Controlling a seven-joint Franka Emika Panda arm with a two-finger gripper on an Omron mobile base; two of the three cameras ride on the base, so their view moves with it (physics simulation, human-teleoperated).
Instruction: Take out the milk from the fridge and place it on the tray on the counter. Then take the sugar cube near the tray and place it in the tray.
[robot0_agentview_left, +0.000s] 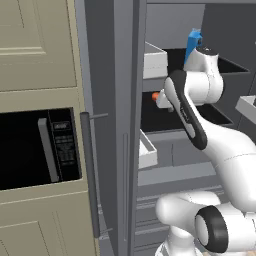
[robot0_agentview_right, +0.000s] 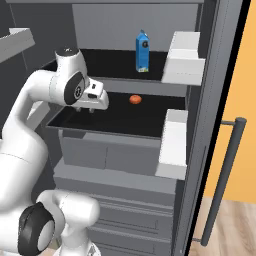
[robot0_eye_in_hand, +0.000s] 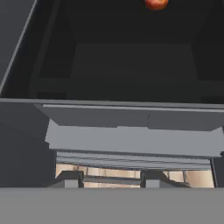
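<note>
A: Left base view first, quick. I see the fridge (robot0_agentview_left: 112, 125) standing open, the microwave (robot0_agentview_left: 37, 147) off to its side. The milk (robot0_agentview_left: 193, 44) pokes out above the wrist, up on the top shelf, higher than my claw, which the arm hides from this side.

B: Claw state?

A: Right base view: claw (robot0_agentview_right: 92, 110) hangs over the front of the middle shelf (robot0_agentview_right: 125, 117), fingers pointing down. They look wide open and hold nothing, but they're small here, so I can't tell for sure. Milk (robot0_agentview_right: 143, 51) is up and to the right of the claw, one shelf above, well apart, upright near that shelf's front edge.

B: How will it handle?

A: My guess: light, stiff card, a bit squashy if pinched hard, tips easily since it's tall. I'd grab the flat sides mid-body, below the gable.

B: Anything in the way?

A: Orange round item (robot0_agentview_right: 135, 99) sits on the middle shelf ahead and right of the claw, not touching. White door bins (robot0_agentview_right: 182, 59) crowd the right side close to the carton. The upper shelf's lip is between claw and milk.

B: Hand view?

A: Looks down past the shelf edge to the drawers (robot0_eye_in_hand: 131, 135); the orange item (robot0_eye_in_hand: 155, 3) is at the far edge. Fingertips (robot0_eye_in_hand: 70, 179) barely show.
</note>
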